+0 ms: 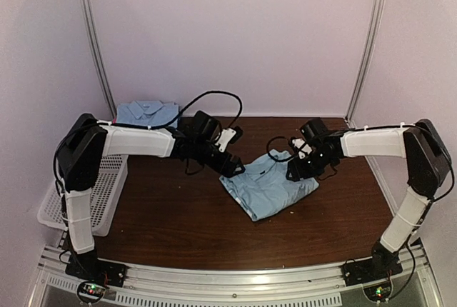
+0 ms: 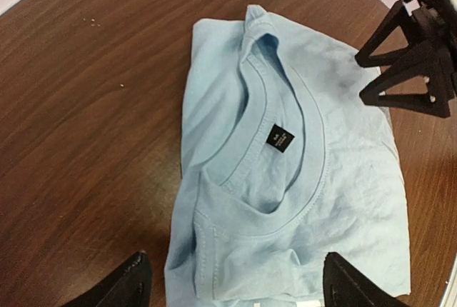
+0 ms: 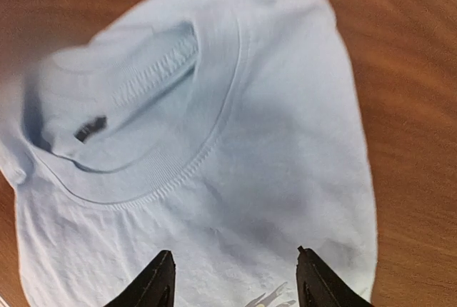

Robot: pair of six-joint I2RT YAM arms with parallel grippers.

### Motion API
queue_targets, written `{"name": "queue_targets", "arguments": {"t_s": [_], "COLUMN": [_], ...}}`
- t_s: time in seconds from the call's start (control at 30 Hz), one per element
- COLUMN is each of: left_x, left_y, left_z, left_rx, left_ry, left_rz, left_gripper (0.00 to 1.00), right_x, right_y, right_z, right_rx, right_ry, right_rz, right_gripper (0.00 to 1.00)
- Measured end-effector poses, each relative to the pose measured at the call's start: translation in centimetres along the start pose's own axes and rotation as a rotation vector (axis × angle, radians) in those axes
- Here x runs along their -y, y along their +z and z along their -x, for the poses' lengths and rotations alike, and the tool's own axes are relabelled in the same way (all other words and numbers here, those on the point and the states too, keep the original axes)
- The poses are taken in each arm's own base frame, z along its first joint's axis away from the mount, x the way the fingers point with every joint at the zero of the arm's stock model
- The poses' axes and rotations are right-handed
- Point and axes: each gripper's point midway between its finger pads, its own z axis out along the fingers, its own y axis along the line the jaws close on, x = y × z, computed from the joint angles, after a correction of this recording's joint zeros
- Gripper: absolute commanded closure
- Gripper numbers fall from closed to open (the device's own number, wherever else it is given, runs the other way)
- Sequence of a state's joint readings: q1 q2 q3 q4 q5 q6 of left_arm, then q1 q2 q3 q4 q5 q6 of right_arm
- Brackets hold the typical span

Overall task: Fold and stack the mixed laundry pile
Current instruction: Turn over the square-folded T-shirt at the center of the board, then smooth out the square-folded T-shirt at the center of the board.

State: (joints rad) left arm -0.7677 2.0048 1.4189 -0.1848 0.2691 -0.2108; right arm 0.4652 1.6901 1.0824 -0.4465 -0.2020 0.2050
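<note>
Folded light blue T-shirt (image 1: 268, 191) at the middle of the surface (image 1: 178, 228), neck label up. The left tool (image 2: 235, 285) and right tool (image 3: 232, 278) hover over it, jaws apart, empty. To stack it, presumably on the folded collared shirt (image 1: 146, 113) at far left, pinch all layers at opposite edges and lift level.

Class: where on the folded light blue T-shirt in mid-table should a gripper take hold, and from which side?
Pinch the T-shirt at its layered edge by the neckline, coming low from the side of the left gripper. It lies flat on the table, so only an edge offers a bite, and the folds look thickest there.
</note>
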Motion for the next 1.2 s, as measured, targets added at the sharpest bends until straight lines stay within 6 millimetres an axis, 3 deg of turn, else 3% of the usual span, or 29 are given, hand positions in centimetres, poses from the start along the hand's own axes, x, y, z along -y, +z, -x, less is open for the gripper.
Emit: {"name": "queue_targets", "arguments": {"t_s": [0.13, 0.2, 0.3, 0.47, 0.5, 0.57, 0.7, 0.77, 0.83, 0.9, 1.07, 1.2], "left_x": [-0.1, -0.3, -0.7, -2.1, -2.7, -3.5, -3.7, -2.8, -1.9, -1.3, -0.8, -1.3], "left_y": [1.1, 1.1, 0.8, -0.9, -1.3, -2.0, -3.3, -3.5, -3.6, -3.3, -1.1, 1.0], "left_z": [-1.3, -1.3, -1.7, -3.1, -3.0, -2.6, -1.8, -1.5, -1.1, -0.7, 0.9, -0.5], "left_rx": [-0.040, -0.042, -0.045, -0.055, -0.048, -0.033, -0.002, 0.008, 0.014, 0.014, 0.021, -0.023], "left_ry": [0.004, 0.008, 0.021, 0.005, 0.005, 0.017, 0.093, 0.168, 0.255, 0.329, 0.507, 0.556], "left_rz": [-0.008, -0.004, 0.004, -0.009, -0.007, -0.007, -0.045, -0.090, -0.135, -0.174, -0.260, -0.295], "left_gripper": [0.16, 0.16, 0.16, 0.19, 0.20, 0.22, 0.23, 0.24, 0.25, 0.28, 0.35, 0.39], "right_x": [-0.4, -1.2, -4.4, -12.3, -13.3, -13.9, -12.1, -9.3, -6.7, -4.8, -3.7, -3.3], "right_y": [2.6, 2.5, 2.3, 0.5, -0.2, -2.0, -5.9, -7.0, -7.0, -6.3, -3.5, -1.7], "right_z": [-4.5, -4.4, -5.7, -10.8, -11.6, -11.2, -6.0, -3.0, -1.4, -1.1, -1.4, -1.2], "right_rx": [-0.089, -0.058, -0.045, -0.096, -0.109, -0.088, 0.090, 0.175, 0.215, 0.207, 0.124, 0.080], "right_ry": [0.029, 0.039, 0.028, -0.006, -0.007, 0.000, 0.017, 0.049, 0.061, 0.059, -0.010, -0.051], "right_rz": [0.050, 0.076, 0.136, 0.328, 0.360, 0.395, 0.402, 0.363, 0.314, 0.266, 0.220, 0.214], "right_gripper": [0.46, 0.46, 0.47, 0.44, 0.43, 0.40, 0.43, 0.44, 0.45, 0.47, 0.48, 0.48]}}
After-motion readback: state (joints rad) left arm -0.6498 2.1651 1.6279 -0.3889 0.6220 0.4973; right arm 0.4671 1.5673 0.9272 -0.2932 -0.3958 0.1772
